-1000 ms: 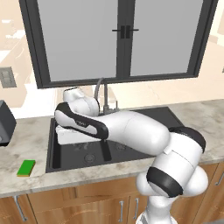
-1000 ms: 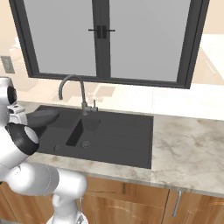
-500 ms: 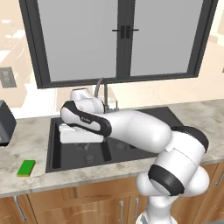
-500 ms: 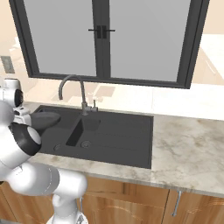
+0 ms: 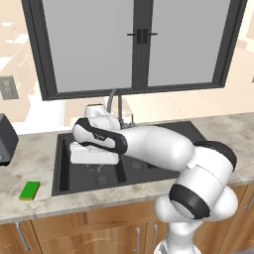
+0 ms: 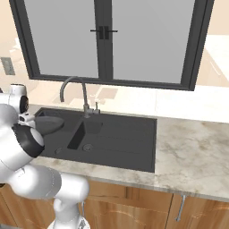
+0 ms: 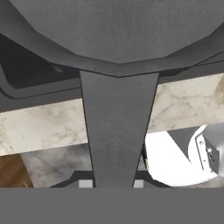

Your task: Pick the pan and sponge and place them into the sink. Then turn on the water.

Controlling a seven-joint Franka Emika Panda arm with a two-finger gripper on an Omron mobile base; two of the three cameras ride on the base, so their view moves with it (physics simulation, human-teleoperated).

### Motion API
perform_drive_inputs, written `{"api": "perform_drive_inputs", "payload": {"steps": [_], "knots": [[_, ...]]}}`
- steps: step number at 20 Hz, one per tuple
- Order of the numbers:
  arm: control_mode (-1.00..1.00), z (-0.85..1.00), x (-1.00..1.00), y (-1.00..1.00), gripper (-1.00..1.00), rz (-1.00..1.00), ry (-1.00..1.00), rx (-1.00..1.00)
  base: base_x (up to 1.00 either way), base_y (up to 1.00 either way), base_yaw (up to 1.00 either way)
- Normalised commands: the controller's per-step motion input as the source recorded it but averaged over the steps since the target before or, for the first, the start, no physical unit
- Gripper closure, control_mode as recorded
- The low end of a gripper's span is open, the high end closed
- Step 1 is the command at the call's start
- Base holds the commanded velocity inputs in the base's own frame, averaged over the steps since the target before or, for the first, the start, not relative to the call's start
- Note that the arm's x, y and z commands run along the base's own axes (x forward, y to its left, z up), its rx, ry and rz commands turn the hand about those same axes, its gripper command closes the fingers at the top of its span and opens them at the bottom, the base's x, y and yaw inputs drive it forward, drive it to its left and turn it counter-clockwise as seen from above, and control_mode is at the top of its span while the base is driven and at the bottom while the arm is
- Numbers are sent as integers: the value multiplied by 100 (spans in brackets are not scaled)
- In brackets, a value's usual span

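Observation:
The dark grey pan hangs over the left basin of the black sink, about level with its rim. In the hand view the pan fills the top, and its flat handle runs down between my fingertips. My gripper is shut on that handle. In the left base view my white hand hovers over the left basin of the sink, and the arm hides the pan. The green sponge lies on the counter, left of the sink, near the front edge.
A grey gooseneck faucet stands behind the sink, between the basins; it also rises behind my arm. A dark appliance sits on the counter at far left. A window spans the back wall. Marble counter stretches right of the sink.
My hand has carried the pan a little to the right and slightly down, further over the left basin. The sponge has not moved.

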Motion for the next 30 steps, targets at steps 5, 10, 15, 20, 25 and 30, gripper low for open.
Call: {"api": "perform_drive_inputs", "payload": {"steps": [5,10,15,20,25,30], "knots": [[-100,-8,20,-3,100,0,3,10,0,0,0],[-100,-11,20,-2,100,1,6,8,0,0,0],[-100,-11,14,0,100,0,2,7,0,0,0],[-100,-16,13,0,100,0,0,8,0,0,0],[-100,-20,11,1,100,0,-1,6,0,0,0],[-100,-17,8,4,100,0,-6,2,0,0,0]]}}
